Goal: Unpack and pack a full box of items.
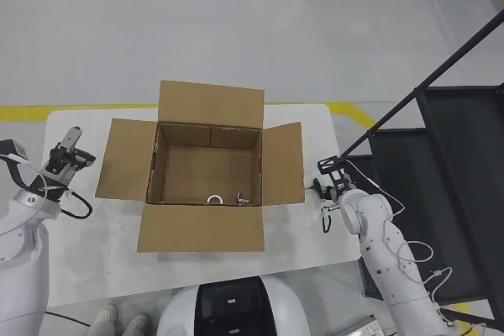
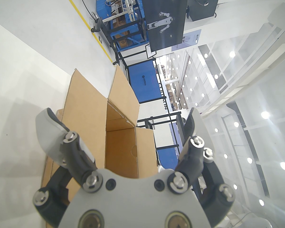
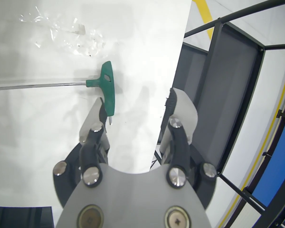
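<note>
1. A brown cardboard box stands in the middle of the white table, with all four flaps folded outward and its top open.
2. Inside the box, against the wall nearest the robot, I see a small white ring-shaped item and beside it a small grey item. I cannot tell what either one is. The remaining floor of the box is bare cardboard.
3. The left gripper is beside the box's left flap, fingers spread wide with nothing between them.
4. The right gripper is near the table's right edge, its fingers apart and gripping nothing.
5. A green T-handled hex key lies flat on the table there. One right finger overlaps the handle's end, and I cannot tell if they touch.
6. A crumpled piece of clear plastic film lies near the key.
7. A black metal shelf rack stands just past the table's right edge.
</note>
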Available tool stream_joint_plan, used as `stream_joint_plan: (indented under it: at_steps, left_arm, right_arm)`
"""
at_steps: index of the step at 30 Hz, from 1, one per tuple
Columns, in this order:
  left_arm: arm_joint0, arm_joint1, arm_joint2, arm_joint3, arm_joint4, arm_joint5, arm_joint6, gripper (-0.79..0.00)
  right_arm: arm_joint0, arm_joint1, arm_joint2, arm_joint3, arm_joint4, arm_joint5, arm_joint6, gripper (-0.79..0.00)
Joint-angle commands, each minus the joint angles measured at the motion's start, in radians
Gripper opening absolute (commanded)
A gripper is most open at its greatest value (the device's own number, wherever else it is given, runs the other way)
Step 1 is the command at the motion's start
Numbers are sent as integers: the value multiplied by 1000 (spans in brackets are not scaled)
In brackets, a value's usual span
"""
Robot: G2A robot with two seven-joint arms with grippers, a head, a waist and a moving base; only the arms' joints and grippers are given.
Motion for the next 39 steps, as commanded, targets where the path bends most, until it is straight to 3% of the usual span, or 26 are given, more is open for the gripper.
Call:
stream_joint_plan:
  at_steps: [1,10,18,22,26,33,39]
  left_arm:
    - [0,0,0,0,0,0,0,0]
    - [0,0,0,0,0,0,0,0]
    - [0,0,0,0,0,0,0,0]
    - [0,0,0,0,0,0,0,0]
    - [0,0,0,0,0,0,0,0]
    - [0,0,0,0,0,0,0,0]
    - [0,0,0,0,0,0,0,0]
  right_arm:
    - [-18,4,18,-51,-13,-6,9,0]
    - [-170,18,198,-486,15,16,-39,0]
    - [-145,12,227,-664,319,-10,-58,0]
    - [-92,7,116,-631,410,-45,-46,0]
    - [-29,-6,-53,-570,419,15,-44,0]
    - [90,-35,-337,-495,378,48,-50,0]
    - [159,-59,-481,-386,308,108,-58,0]
